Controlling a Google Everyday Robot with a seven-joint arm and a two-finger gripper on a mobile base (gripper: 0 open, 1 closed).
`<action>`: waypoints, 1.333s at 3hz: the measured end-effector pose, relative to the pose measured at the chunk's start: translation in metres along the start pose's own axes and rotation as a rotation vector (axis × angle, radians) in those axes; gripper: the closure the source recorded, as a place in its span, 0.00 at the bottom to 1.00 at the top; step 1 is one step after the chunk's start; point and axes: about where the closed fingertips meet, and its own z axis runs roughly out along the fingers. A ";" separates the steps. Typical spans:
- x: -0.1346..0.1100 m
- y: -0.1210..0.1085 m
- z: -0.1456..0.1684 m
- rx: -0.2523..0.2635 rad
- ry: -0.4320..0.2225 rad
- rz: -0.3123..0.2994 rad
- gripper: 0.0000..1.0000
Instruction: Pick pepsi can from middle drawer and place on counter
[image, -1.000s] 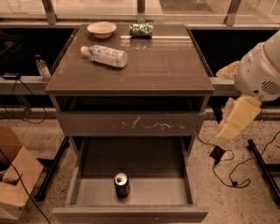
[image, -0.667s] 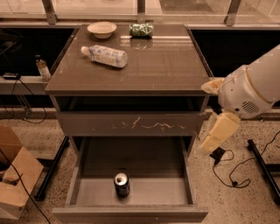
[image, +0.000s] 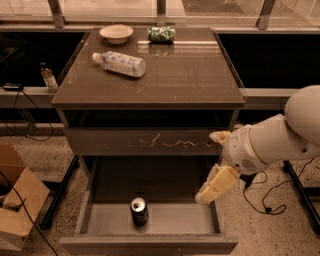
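The pepsi can (image: 139, 210), dark with a silver lid, stands upright on the floor of the open middle drawer (image: 175, 221), near its front and a little left of centre. My gripper (image: 212, 186) hangs at the end of the white arm (image: 270, 142), over the drawer's right side. It is to the right of the can and above it, and does not touch it. The counter (image: 190, 75) is the glossy slab on top of the cabinet.
On the counter lie a clear plastic bottle (image: 120, 63), a pale bowl (image: 116, 33) and a green patterned packet (image: 161, 33). A shut drawer front with pale scratches (image: 150, 142) sits above the open drawer. A cardboard box (image: 15, 210) stands at floor left, and cables (image: 270, 200) lie at floor right.
The arm has swung left and down, from beside the cabinet's right edge to over the right side of the open drawer. The can and the things on the counter have not moved.
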 end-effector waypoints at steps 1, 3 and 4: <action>0.001 0.000 0.003 0.005 0.000 0.002 0.00; 0.021 0.014 0.055 -0.003 -0.024 0.075 0.00; 0.033 0.023 0.098 -0.026 -0.090 0.123 0.00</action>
